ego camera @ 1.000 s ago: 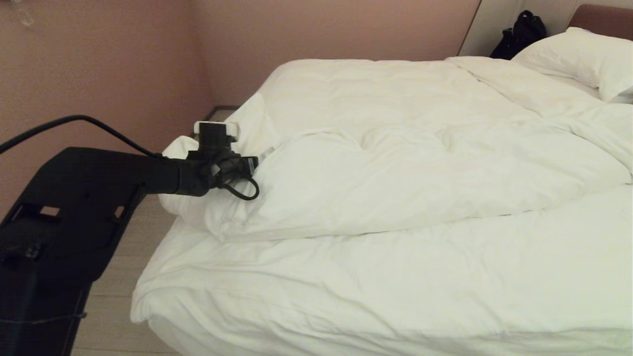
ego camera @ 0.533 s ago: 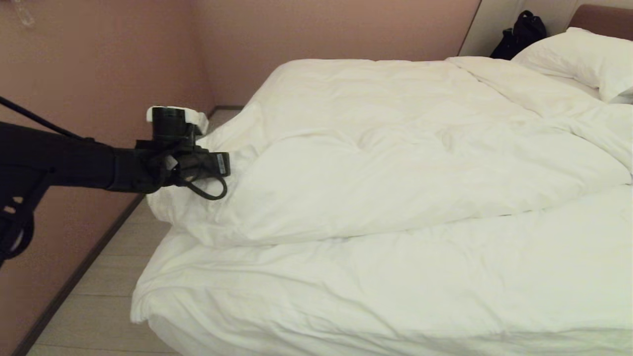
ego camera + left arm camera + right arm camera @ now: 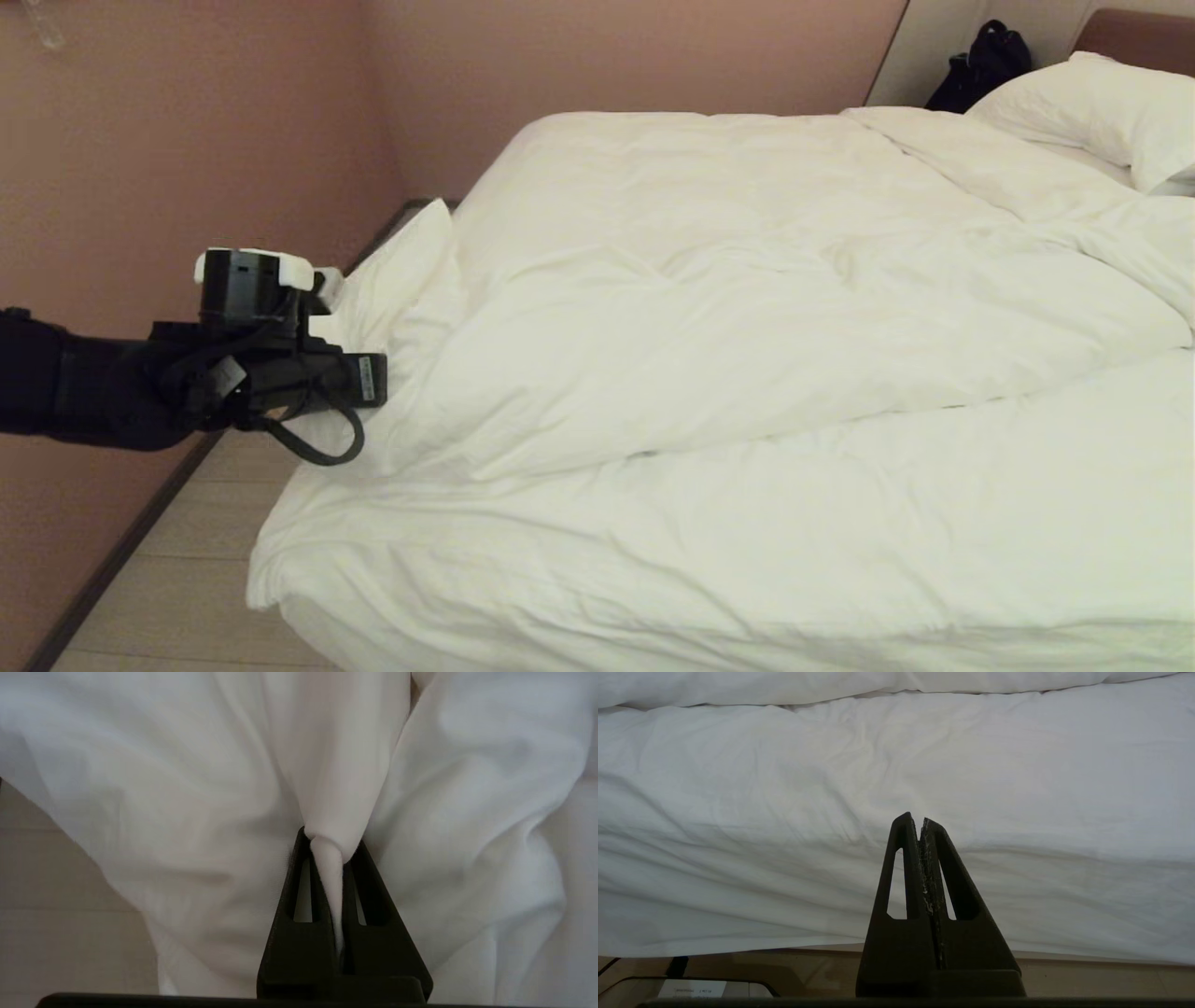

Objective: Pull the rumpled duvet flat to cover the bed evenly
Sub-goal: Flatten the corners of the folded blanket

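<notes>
The puffy white duvet (image 3: pixel 747 308) lies rumpled over the far part of the bed (image 3: pixel 653 560), leaving the near strip of white sheet bare. My left gripper (image 3: pixel 378 378) hangs off the bed's left edge and is shut on the duvet's near-left corner. In the left wrist view a fold of the duvet (image 3: pixel 336 765) runs taut into the closed left gripper (image 3: pixel 329 842). My right gripper (image 3: pixel 920 820) is shut and empty, low in front of the sheeted mattress side (image 3: pixel 878 788); it does not show in the head view.
A pink wall (image 3: pixel 140 140) stands close on the left, with a narrow strip of floor (image 3: pixel 187 597) between it and the bed. White pillows (image 3: pixel 1111 112) lie at the far right by the headboard (image 3: pixel 1134 28). A black bag (image 3: pixel 980 61) sits behind them.
My left arm has drawn back to the left and toward me with the duvet's corner in its grip. The corner now stretches out past the bed's left edge. The right arm has not moved.
</notes>
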### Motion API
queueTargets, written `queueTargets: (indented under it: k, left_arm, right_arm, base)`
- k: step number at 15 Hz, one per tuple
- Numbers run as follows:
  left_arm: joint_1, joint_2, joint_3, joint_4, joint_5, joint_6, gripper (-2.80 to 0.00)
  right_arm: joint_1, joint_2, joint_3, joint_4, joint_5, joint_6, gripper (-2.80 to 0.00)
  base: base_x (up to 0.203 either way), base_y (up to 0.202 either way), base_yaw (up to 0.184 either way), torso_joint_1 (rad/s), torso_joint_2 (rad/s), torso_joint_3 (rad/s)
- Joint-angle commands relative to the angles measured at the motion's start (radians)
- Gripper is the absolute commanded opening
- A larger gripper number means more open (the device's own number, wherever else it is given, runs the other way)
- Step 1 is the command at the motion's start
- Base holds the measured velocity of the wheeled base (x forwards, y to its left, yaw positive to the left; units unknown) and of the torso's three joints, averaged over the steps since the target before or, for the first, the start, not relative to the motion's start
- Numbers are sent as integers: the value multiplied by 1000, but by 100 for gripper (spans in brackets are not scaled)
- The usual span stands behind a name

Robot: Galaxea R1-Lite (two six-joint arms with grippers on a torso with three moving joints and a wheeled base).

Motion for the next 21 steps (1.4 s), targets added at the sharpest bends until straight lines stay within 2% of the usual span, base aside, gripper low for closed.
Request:
queueTargets:
  k: [1,4,7,12,19,20,21]
  left_arm:
    - [-5,-35,86,-25,1,-1,-280]
    - [-15,-12,158,-85,1,-1,-280]
    - [-16,33,183,-111,4,-4,-280]
    - [-14,-14,284,-188,10,2,-280]
    - [-16,-112,352,-161,4,2,-280]
    - [-16,-104,351,-159,4,2,0]
    - [-16,-93,351,-159,5,2,0]
  right_arm:
    - [0,1,0,0,0,0,-280]
    - [0,1,0,0,0,0,-280]
    - [0,1,0,0,0,0,-280]
    - [0,1,0,0,0,0,-280]
    - [0,1,0,0,0,0,-280]
    - [0,1,0,0,0,0,-280]
    - [0,1,0,0,0,0,-280]
  base:
    - [0,0,0,0,0,0]
    - [0,0,0,0,0,0]
    - [0,0,0,0,0,0]
    - [0,0,0,0,0,0]
    - [0,0,0,0,0,0]
    - [0,0,0,0,0,0]
    - [0,0,0,0,0,0]
